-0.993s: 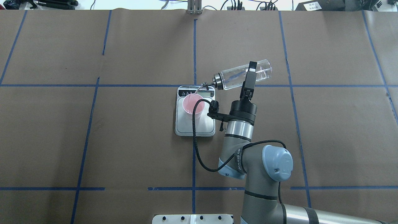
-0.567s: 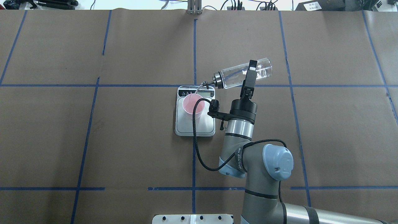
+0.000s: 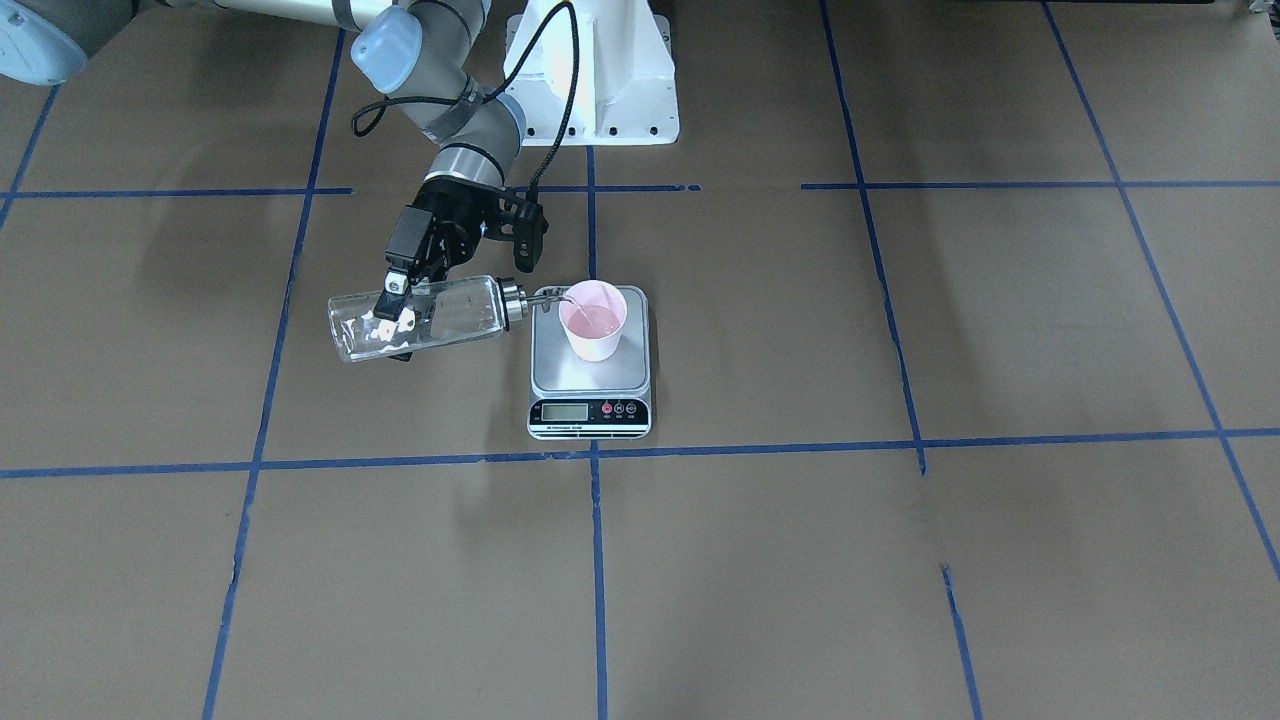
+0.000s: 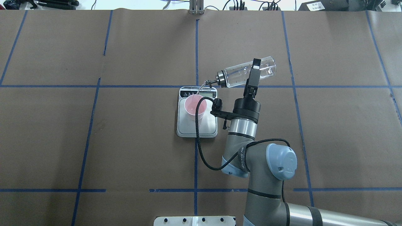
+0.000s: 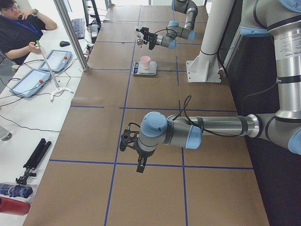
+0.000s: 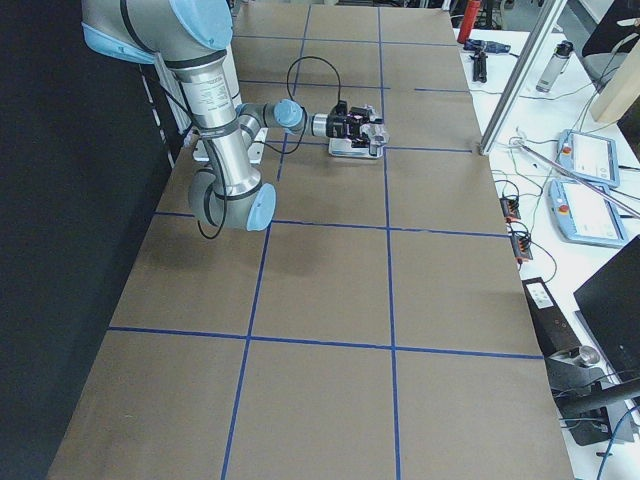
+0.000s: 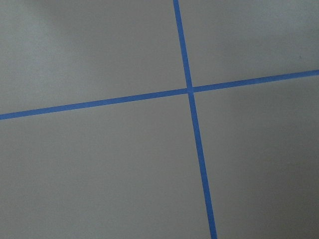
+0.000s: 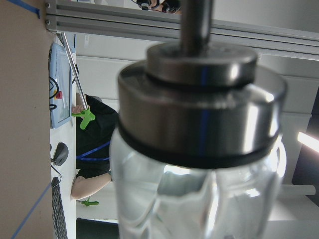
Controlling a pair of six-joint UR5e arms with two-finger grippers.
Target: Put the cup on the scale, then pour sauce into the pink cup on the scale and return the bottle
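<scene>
1. The bottle (image 4: 237, 76) is being held almost on its side, right of centre in the upper half of the overhead view.
2. It is being gripped by the right gripper (image 4: 255, 71), which is closed firmly on the glass near the base end.
3. The spout (image 4: 208, 83) is being pointed leftward, away from the gripper and slightly downward, above the scale's display edge.
4. A thin stream of sauce (image 4: 200, 89) is being poured from the spout into the cup (image 4: 195, 106).
5. The cup is being carried upright on the scale (image 4: 201, 127), at the frame's centre, lower left of the gripper and apart from it.
6. The left gripper (image 5: 139, 167) is being shown only in the left side view, low in the frame and well apart from the scale; it is fully open.
</scene>
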